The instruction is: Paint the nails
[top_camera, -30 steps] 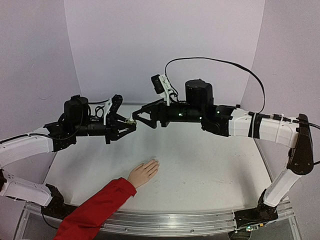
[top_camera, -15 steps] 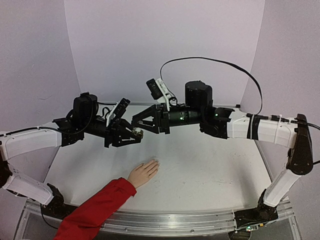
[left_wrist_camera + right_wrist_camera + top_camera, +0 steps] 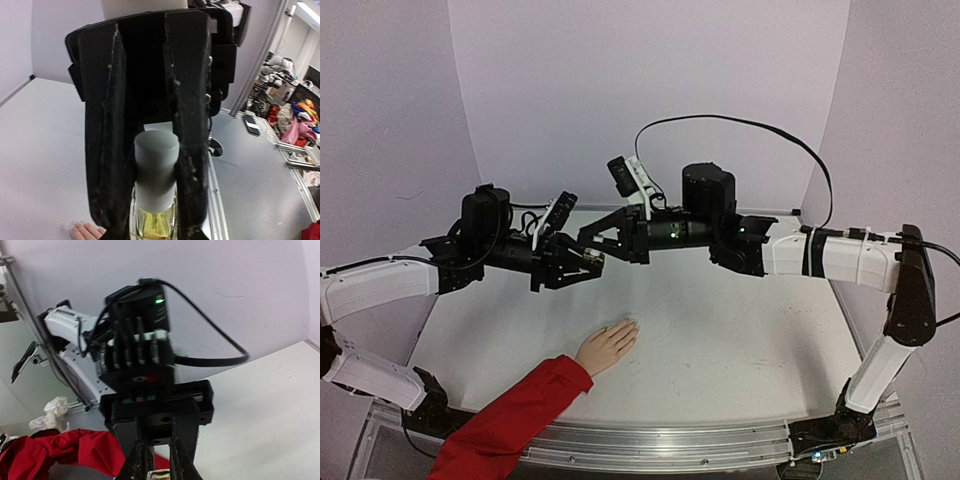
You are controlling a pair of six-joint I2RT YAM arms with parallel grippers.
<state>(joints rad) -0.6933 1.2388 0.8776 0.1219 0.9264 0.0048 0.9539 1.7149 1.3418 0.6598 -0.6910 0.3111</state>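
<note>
The peach hand point(image 3: 608, 345) with a red sleeve point(image 3: 515, 415) lies flat on the near table, its nails point(image 3: 631, 324) pointing up-right. Above it, in mid-air, my left gripper point(image 3: 586, 264) is shut on a small yellow-green bottle point(image 3: 596, 262). My right gripper point(image 3: 590, 246) meets it head-on. In the left wrist view the right gripper's black fingers point(image 3: 107, 150) press both sides of the bottle's white cap point(image 3: 156, 170), with the bottle point(image 3: 154, 225) below. In the right wrist view the right gripper point(image 3: 159, 467) pinches the bottle's top point(image 3: 160, 474).
The white table point(image 3: 740, 340) has a metal rail point(image 3: 660, 445) along its near edge. Purple walls close in the back and sides. A black cable point(image 3: 740, 125) loops above the right arm. The left arm's wrist point(image 3: 140, 365) fills the right wrist view.
My right gripper has moved left and gone from open to shut on the bottle's cap. My left gripper moved right with the bottle to meet it.
</note>
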